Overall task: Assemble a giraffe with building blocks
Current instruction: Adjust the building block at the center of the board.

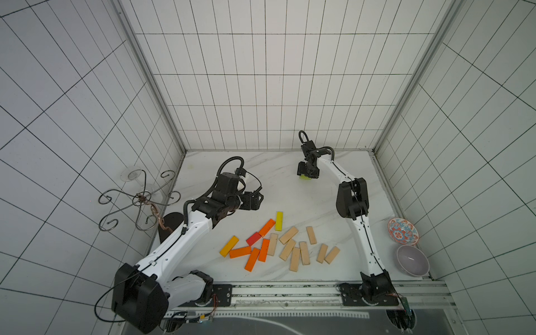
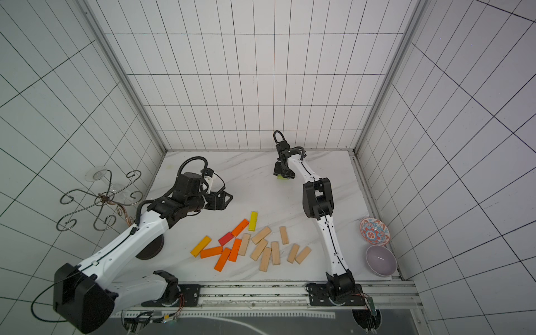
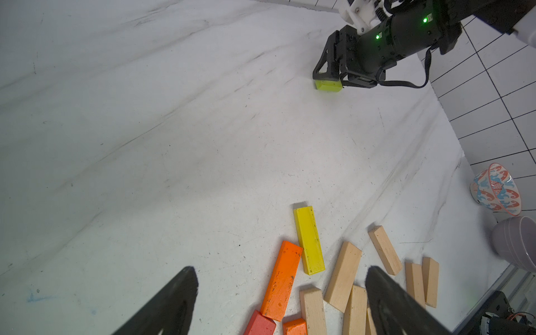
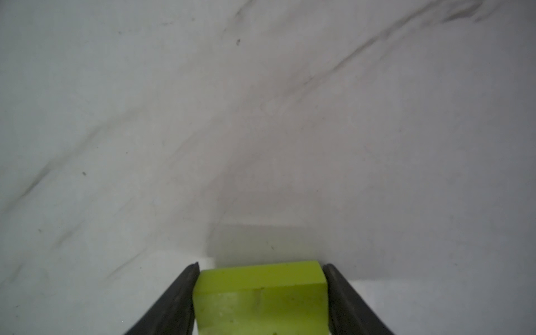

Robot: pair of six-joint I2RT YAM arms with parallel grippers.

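Lime block (image 4: 261,295) flanked by right gripper (image 4: 261,265), grip unclear, on open marble (image 4: 261,116); left gripper (image 3: 282,269) wide

No legible writing

No word, number, label or brand can be read in any view. The fine marks on the metal rail (image 1: 290,291) along the near edge of the counter (image 1: 275,197) are too small to make out.
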